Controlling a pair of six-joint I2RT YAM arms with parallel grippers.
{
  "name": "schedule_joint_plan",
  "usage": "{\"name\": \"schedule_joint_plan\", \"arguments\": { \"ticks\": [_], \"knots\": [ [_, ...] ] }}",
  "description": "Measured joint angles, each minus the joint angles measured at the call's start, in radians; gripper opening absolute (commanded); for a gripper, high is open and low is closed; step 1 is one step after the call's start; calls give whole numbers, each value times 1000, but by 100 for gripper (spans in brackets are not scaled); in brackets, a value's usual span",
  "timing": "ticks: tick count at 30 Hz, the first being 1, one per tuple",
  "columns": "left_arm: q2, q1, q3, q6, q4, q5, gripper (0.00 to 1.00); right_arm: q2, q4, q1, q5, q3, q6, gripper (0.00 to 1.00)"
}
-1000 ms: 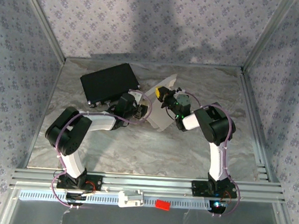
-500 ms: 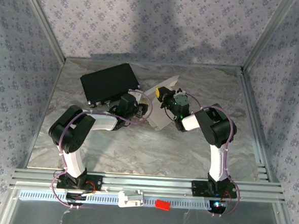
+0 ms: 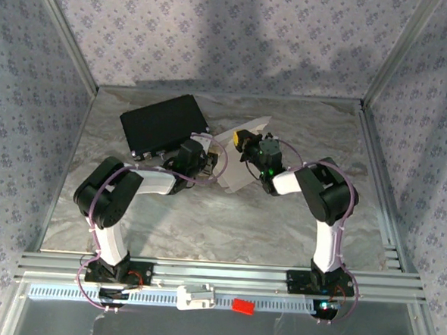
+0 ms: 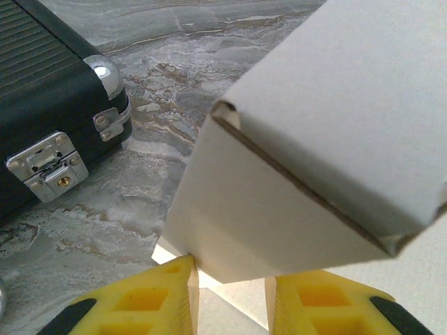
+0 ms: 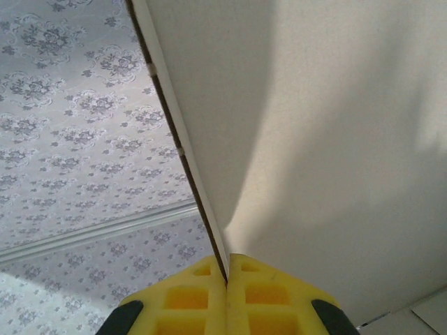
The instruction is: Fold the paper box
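The right gripper [image 5: 227, 273] is clenched: in the right wrist view its two yellow fingers meet at the bottom centre of the frame, pinching the thin edge of the white die-cut cardboard paper box [image 5: 321, 139]. A broad panel of the box rises from the fingers and fills the right side. Its brown cut edge runs up to the top left, with grey floral-patterned wall covering [image 5: 70, 105] on the left.

The left gripper [image 4: 230, 279] is released. In the left wrist view its yellow fingers sit apart at the bottom edge, and white cardboard shows in the gap. A folded lower corner of the box touches the tip of the left-hand finger.

Above them the partly folded box slants to the upper right. A black rectangular ribbed case with silver latch and corner [image 4: 42, 91] lies at the upper left on the grey marbled table [image 4: 160, 91].

In the top view the box sits just above centre, between both grippers and just right of the case.
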Motion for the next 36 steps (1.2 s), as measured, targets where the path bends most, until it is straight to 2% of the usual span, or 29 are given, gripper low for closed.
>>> {"name": "schedule_joint_plan", "arguments": {
  "ticks": [2,6,16,23,33,36],
  "knots": [
    [0,0,0,10,0,2,41,-13,-33,0,0,4,0,0],
    [0,12,-1,22,7,13,45,-39,-96,0,-2,10,-1,0],
    [0,65,-9,57,15,98,48,-54,-222,-13,-50,61,-20,0],
    [-6,98,-9,114,-1,160,59,-64,-316,-28,-110,104,-45,0],
    [-5,134,14,151,-42,231,59,-63,-384,-35,-153,140,-57,0],
    [4,138,32,167,-55,254,57,-63,-390,-37,-161,146,-57,0]
  ]
}}
